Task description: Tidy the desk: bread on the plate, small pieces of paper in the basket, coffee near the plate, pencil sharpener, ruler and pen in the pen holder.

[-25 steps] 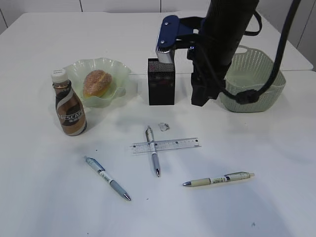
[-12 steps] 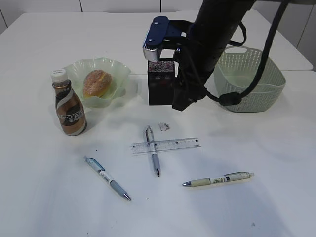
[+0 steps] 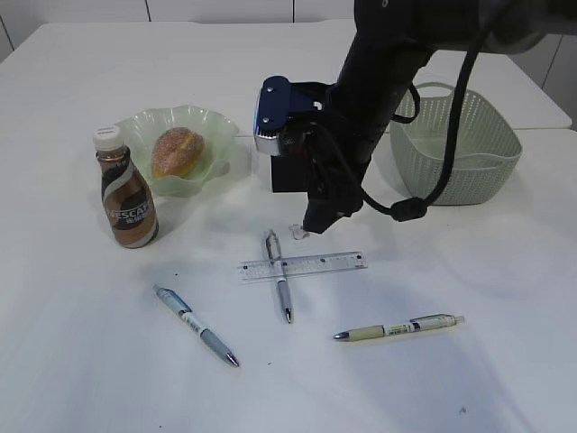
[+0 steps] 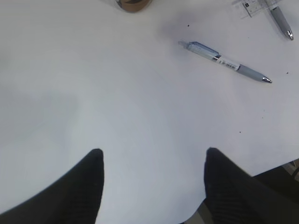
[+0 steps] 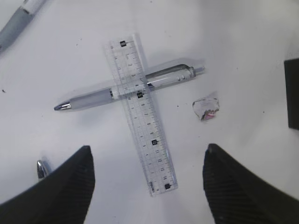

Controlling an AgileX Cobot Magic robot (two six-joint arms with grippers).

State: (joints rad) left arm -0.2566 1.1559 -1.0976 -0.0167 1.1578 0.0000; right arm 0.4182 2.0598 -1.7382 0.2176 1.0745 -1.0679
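Item: right pincer (image 5: 147, 186). You are bringing it down and away from the basket toward the ruler (image 5: 140, 112), jaws spread wide and empty.

Item: ruler, lying across a pen (image 5: 126, 87) on the bench (image 3: 451, 379); small paper scrap (image 5: 206, 107) just beside.

Item: left pincer (image 4: 154, 186), released, hanging over bare bench.

Item: bread (image 3: 177, 151) sitting on the plate (image 3: 216, 122), coffee (image 3: 128, 198) beside it. Stationery is probably coming next.
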